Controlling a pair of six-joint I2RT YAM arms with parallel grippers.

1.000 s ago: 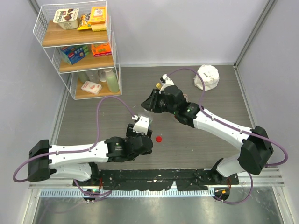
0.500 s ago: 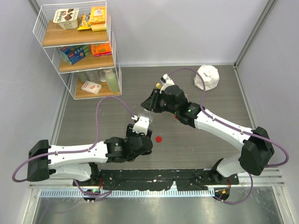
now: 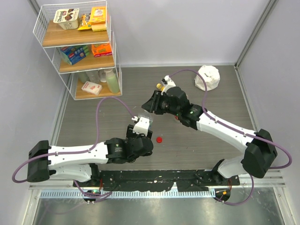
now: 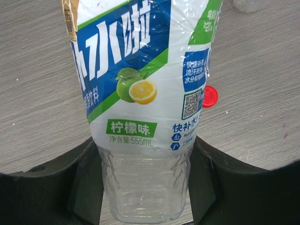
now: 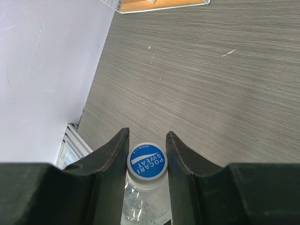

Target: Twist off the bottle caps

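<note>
A clear bottle [image 4: 140, 93] with a blue-white label stands between the two arms. My left gripper [image 4: 145, 187] is shut on its clear lower body, one finger on each side. The bottle's cap [image 5: 146, 160], white-rimmed with a blue printed top, sits between the fingers of my right gripper [image 5: 146, 150], which is shut on it from above. In the top view the left gripper [image 3: 141, 127] is just below the right gripper [image 3: 151, 106], and the bottle between them is mostly hidden. A loose red cap [image 3: 159, 139] lies on the table right of the held bottle, and shows as the red cap [image 4: 210, 96] in the left wrist view.
A white wire shelf rack [image 3: 79, 47] with boxes and bottles stands at the back left. A crumpled white bag [image 3: 207, 77] lies at the back right. A small yellowish thing [image 3: 160, 86] shows just behind the right wrist. The neck of another clear bottle [image 4: 248, 4] shows at the far edge.
The right arm's forearm and elbow have shifted slightly to the right while its fingers stay at the cap. The left arm and the bottle have not moved.
</note>
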